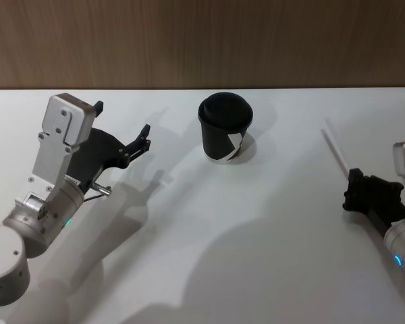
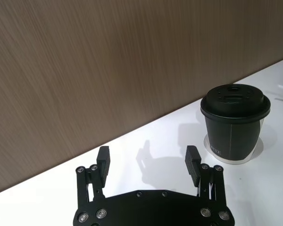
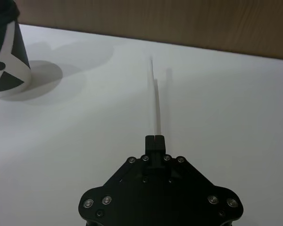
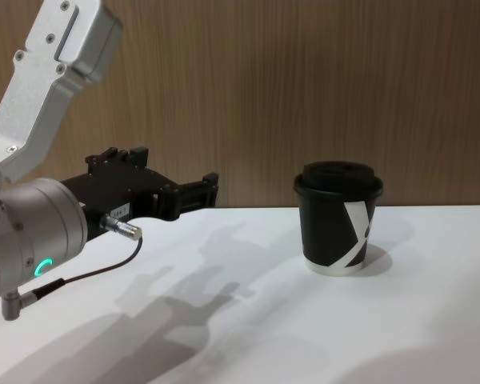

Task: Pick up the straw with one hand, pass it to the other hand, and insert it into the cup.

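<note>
The black cup (image 1: 224,131) with its domed lid and white bands stands upright at the back middle of the table; it also shows in the chest view (image 4: 338,216). To its left my left gripper (image 1: 123,120) hovers open with nothing between its fingers, aimed toward the back wall. At the far right, my right gripper (image 1: 354,177) is shut on the near end of the thin white straw (image 1: 336,150). The straw (image 3: 155,103) sticks out straight ahead of the right gripper (image 3: 154,139), toward the back wall, with a faint shadow beside it.
The white table (image 1: 256,236) stretches wide between the two arms. A brown wood-grain wall (image 1: 202,40) closes off the table's back edge, just behind the cup.
</note>
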`<state>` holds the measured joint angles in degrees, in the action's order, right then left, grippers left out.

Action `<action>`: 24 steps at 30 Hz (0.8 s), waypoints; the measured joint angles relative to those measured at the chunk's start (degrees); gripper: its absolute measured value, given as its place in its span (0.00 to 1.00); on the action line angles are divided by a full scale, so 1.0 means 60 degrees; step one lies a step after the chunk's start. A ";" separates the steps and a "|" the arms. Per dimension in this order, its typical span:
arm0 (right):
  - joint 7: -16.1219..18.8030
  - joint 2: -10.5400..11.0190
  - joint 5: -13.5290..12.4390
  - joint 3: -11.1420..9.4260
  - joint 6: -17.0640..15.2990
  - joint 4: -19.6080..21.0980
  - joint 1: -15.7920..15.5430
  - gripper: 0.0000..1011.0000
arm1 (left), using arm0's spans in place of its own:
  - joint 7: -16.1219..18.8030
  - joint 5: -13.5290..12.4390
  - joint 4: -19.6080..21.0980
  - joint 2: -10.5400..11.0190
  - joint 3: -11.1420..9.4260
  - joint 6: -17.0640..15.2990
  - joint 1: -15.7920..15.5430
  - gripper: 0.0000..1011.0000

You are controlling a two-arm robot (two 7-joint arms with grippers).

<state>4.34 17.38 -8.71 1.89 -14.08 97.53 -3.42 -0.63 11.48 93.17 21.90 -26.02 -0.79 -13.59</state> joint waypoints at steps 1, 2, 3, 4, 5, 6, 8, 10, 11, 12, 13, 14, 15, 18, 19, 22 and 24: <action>0.0020 0.0030 0.0035 0.0015 0.0073 0.0010 0.0006 0.00 | 0.0000 0.0000 0.0000 -0.0001 0.0000 0.0000 0.0000 0.99; 0.0062 0.0080 0.0104 0.0039 0.0215 0.0025 0.0014 0.00 | 0.0000 0.0000 0.0001 -0.0001 -0.0001 0.0000 0.0001 0.99; 0.0093 0.0114 0.0156 0.0054 0.0325 0.0034 0.0017 0.00 | 0.0000 0.0000 0.0001 -0.0001 -0.0001 0.0000 0.0000 0.99; 0.0118 0.0134 0.0189 0.0062 0.0401 0.0042 0.0019 0.00 | 0.0000 0.0000 0.0001 -0.0001 -0.0001 0.0000 0.0000 0.99; 0.0141 0.0171 0.0227 0.0077 0.0483 0.0057 0.0024 0.00 | 0.0000 0.0000 0.0001 -0.0001 -0.0001 0.0000 0.0000 0.99; 0.0199 0.0230 0.0315 0.0099 0.0670 0.0078 0.0034 0.00 | 0.0000 0.0000 0.0001 -0.0001 -0.0001 0.0000 0.0000 0.99; 0.0279 0.0317 0.0431 0.0129 0.0925 0.0117 0.0048 0.00 | 0.0000 0.0000 0.0000 -0.0001 -0.0001 0.0000 0.0000 0.99; 0.0334 0.0393 0.0500 0.0154 0.1100 0.0143 0.0060 0.00 | 0.0000 0.0000 0.0000 -0.0001 -0.0001 0.0000 0.0000 0.99; 0.0408 0.0459 0.0580 0.0178 0.1312 0.0177 0.0075 0.00 | 0.0000 0.0000 0.0000 -0.0001 -0.0001 0.0000 0.0000 0.99; 0.0441 0.0504 0.0611 0.0192 0.1401 0.0196 0.0081 0.00 | 0.0000 0.0000 0.0000 -0.0001 -0.0001 0.0000 0.0000 0.99; 0.0495 0.0539 0.0649 0.0203 0.1528 0.0210 0.0089 0.00 | 0.0000 0.0000 0.0000 -0.0001 0.0000 0.0000 0.0001 0.99; 0.0522 0.0571 0.0670 0.0216 0.1595 0.0223 0.0097 0.00 | 0.0000 0.0000 0.0000 -0.0001 -0.0001 0.0000 0.0000 0.99; 0.0561 0.0604 0.0704 0.0224 0.1714 0.0240 0.0106 0.00 | 0.0000 -0.0001 0.0001 -0.0001 -0.0001 0.0000 0.0000 0.99; 0.0773 0.0763 0.0792 0.0267 0.2115 0.0307 0.0150 0.00 | 0.0000 0.0000 0.0001 -0.0001 0.0000 0.0000 0.0000 0.99; 0.0858 0.0818 0.0813 0.0285 0.2269 0.0328 0.0169 0.00 | 0.0000 0.0000 0.0000 -0.0001 -0.0001 0.0000 0.0001 0.99; 0.1103 0.0967 0.0837 0.0323 0.2652 0.0383 0.0228 0.00 | 0.0000 0.0000 0.0001 -0.0001 -0.0001 0.0000 0.0000 0.99; 0.1251 0.1041 0.0838 0.0340 0.2847 0.0405 0.0263 0.00 | 0.0000 -0.0001 0.0000 -0.0001 0.0000 0.0000 0.0000 0.99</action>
<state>11.85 23.63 -3.68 3.92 3.00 99.96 -1.84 -0.63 11.48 93.18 21.89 -26.02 -0.80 -13.59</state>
